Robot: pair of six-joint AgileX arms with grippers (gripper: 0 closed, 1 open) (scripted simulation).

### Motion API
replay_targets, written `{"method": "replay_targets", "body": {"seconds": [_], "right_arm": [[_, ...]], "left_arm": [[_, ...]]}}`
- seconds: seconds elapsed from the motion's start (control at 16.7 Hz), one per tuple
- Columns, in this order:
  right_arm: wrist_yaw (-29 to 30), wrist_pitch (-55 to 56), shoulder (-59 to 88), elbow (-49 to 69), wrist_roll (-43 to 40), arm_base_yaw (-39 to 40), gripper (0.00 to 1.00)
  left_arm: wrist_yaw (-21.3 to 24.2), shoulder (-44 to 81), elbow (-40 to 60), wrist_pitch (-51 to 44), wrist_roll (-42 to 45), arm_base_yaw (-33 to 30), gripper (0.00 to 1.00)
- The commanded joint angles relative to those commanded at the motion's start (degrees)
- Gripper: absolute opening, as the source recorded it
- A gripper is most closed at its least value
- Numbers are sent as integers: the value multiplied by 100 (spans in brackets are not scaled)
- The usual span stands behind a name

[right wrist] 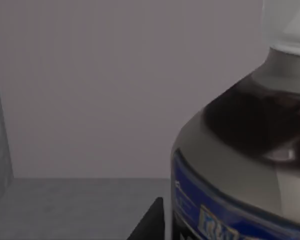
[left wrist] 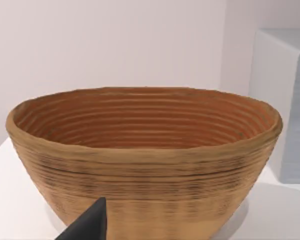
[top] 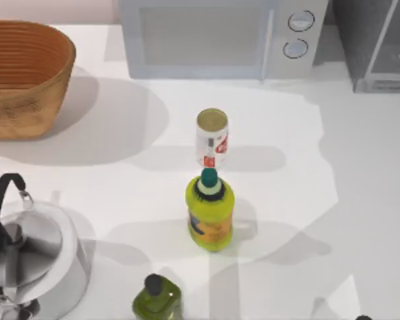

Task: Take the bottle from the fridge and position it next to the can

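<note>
At centre frame of the top view, the can [top: 211, 138] stands upright just behind the yellow-green bottle [top: 210, 213], with bare white table [top: 360, 200] open to its right. Upper right holds the fridge [top: 380, 43]. Within its grey interior, the right gripper [right wrist: 152, 222] sits close beside the bottle [right wrist: 240, 165]; finger state cannot be told. One left gripper fingertip [left wrist: 87, 225] faces the basket [left wrist: 145, 160]; state likewise unclear.

bottle [right wrist: 240, 150]: upright inside the grey fridge [top: 380, 47], seen close, dark body, silver-grey shoulder, blue-lettered label, pale cap. can [top: 212, 139]: white, red markings, gold top, mid-table, just behind the yellow-green bottle [top: 210, 212]
</note>
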Motion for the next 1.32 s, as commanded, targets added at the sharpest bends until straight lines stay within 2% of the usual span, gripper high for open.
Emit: {"method": "replay_targets", "body": {"seconds": [0.12,0.18,0.72,1.08,1.32], "right_arm": [[0,0,0,0,0,0,2],[0,0,0,0,0,0,0],[1,-21,-26,3,8,-21,0],[-1,-814,-568,212,15,-28,0],[-11,-911,-661,258,14,-19,0]], "left_arm": [[0,0,0,0,0,0,100],[0,0,0,0,0,0,100],[0,0,0,0,0,0,100],[0,0,0,0,0,0,100],[0,0,0,0,0,0,100]]}}
